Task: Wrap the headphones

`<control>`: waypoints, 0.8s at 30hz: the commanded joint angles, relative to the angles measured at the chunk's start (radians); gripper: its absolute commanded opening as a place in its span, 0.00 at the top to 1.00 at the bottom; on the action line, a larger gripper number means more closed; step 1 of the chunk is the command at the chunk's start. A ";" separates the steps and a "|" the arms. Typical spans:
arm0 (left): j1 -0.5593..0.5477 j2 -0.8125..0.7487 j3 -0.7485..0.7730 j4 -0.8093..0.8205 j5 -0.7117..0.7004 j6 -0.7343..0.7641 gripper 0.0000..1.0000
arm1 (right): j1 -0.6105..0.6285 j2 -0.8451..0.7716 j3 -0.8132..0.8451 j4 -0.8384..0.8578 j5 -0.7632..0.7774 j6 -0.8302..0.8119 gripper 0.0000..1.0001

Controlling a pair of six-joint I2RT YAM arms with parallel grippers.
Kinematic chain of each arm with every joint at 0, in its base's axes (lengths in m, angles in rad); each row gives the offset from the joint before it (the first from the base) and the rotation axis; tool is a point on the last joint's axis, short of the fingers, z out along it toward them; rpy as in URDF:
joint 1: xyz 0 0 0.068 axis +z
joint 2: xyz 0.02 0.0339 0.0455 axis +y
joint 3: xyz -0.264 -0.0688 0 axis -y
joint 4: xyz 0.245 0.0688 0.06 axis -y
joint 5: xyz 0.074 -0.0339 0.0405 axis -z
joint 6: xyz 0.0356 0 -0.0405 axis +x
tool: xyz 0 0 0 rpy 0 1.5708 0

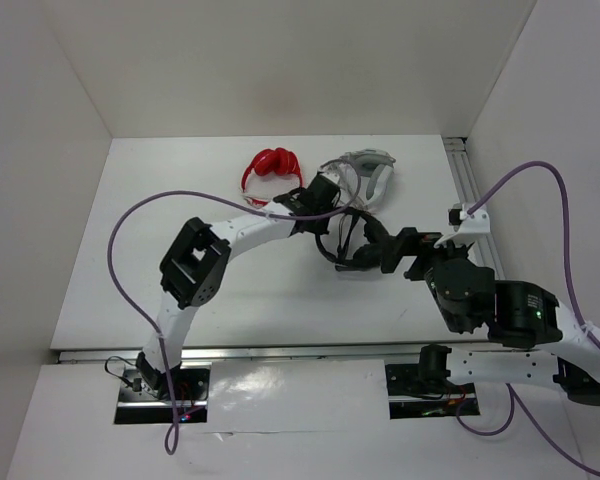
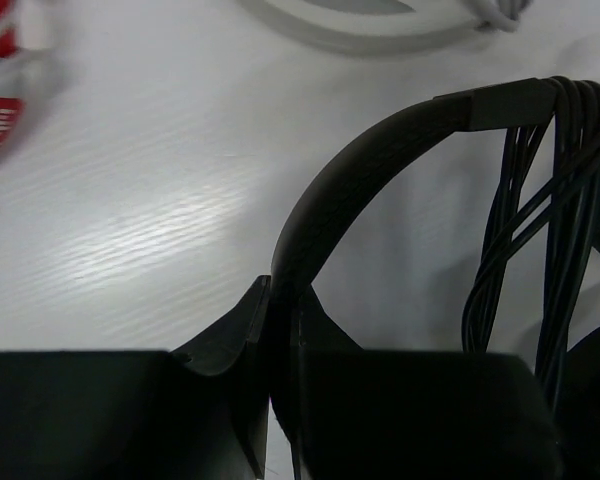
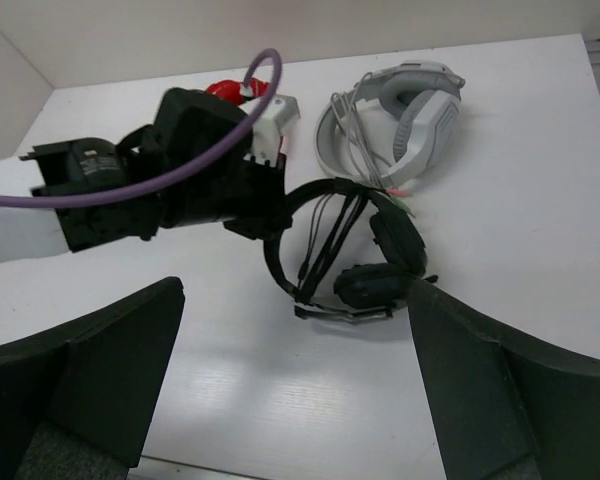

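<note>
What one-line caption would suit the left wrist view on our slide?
Left hand shut on the black headphones at the headband, cable wound over it.

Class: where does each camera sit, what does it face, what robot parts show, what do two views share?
Top external: overhead behind the bases, facing the table; both arms.
Left wrist: faces black headphones' headband; its shut fingers.
Right wrist: faces the left gripper and headphones; its open fingers.
Wrist views share the wrapped cable.

Overhead; both wrists (left closest) share headphones [image 3: 375, 285].
</note>
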 commanded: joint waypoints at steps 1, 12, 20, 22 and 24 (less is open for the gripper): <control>-0.056 0.035 0.058 0.103 0.004 -0.097 1.00 | -0.003 0.000 0.001 0.018 0.010 -0.009 0.00; -0.065 0.112 0.018 0.161 0.053 -0.171 1.00 | -0.003 -0.031 -0.010 -0.009 -0.021 -0.009 0.00; -0.075 0.098 -0.031 0.208 0.111 -0.200 0.73 | -0.003 -0.020 -0.030 0.009 -0.041 -0.009 0.00; -0.084 0.069 -0.052 0.209 0.095 -0.209 0.63 | -0.003 -0.020 -0.030 0.020 -0.051 -0.009 0.00; -0.093 0.043 -0.085 0.209 0.085 -0.209 0.22 | -0.003 -0.020 -0.030 0.020 -0.051 -0.009 0.00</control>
